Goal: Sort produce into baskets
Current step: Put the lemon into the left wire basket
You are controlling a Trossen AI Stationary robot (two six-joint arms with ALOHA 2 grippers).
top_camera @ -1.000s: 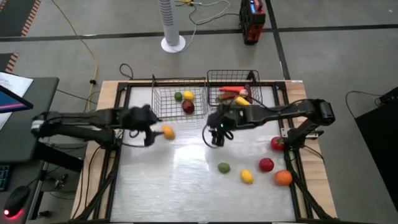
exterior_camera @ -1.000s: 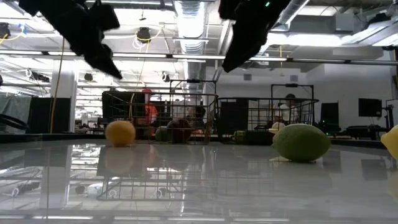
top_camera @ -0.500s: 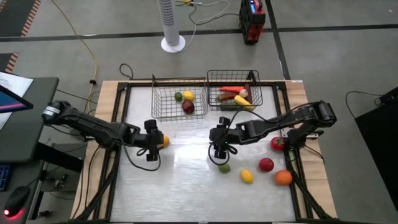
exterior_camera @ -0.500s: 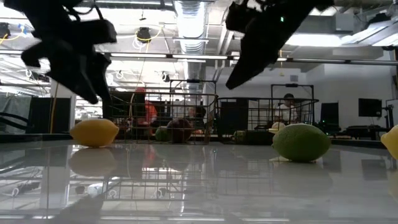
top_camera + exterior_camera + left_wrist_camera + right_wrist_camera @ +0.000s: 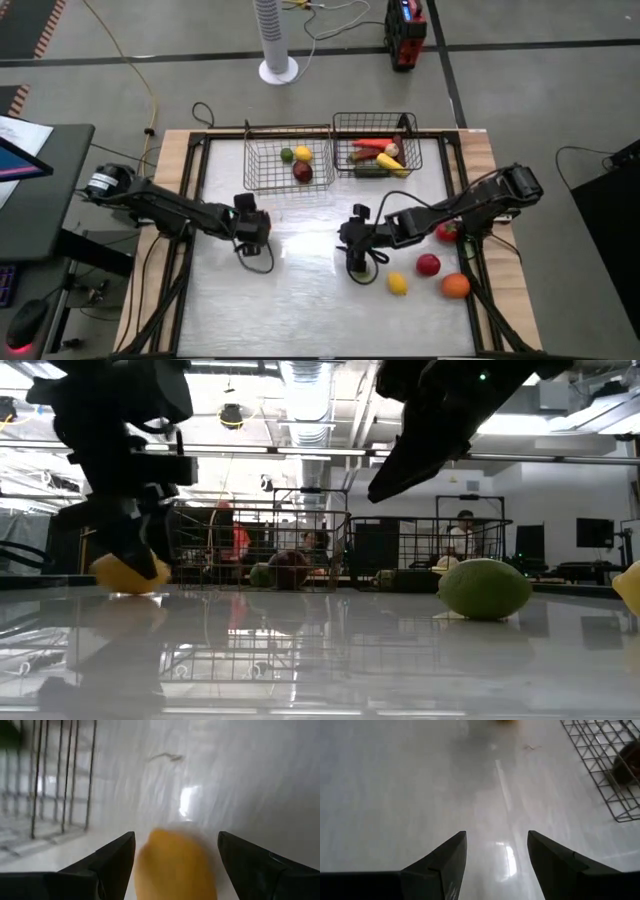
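Observation:
An orange round fruit lies on the table between the open fingers of my left gripper, which has come down over it at the table's left middle. In the low view the fruit shows under that gripper. My right gripper is open and empty at the table's middle, above a green fruit that it mostly hides from above. The silver basket holds a green, a yellow and a maroon fruit. The darker basket holds long red, yellow and green pieces.
Two red fruits, a yellow one and an orange one lie at the table's near right. Both baskets stand side by side at the far edge. The silver basket's corner shows in the right wrist view.
My left gripper has gone toward the near edge and down over the orange fruit, which has shifted toward the near edge. My right gripper has gone toward the near edge, over the green fruit.

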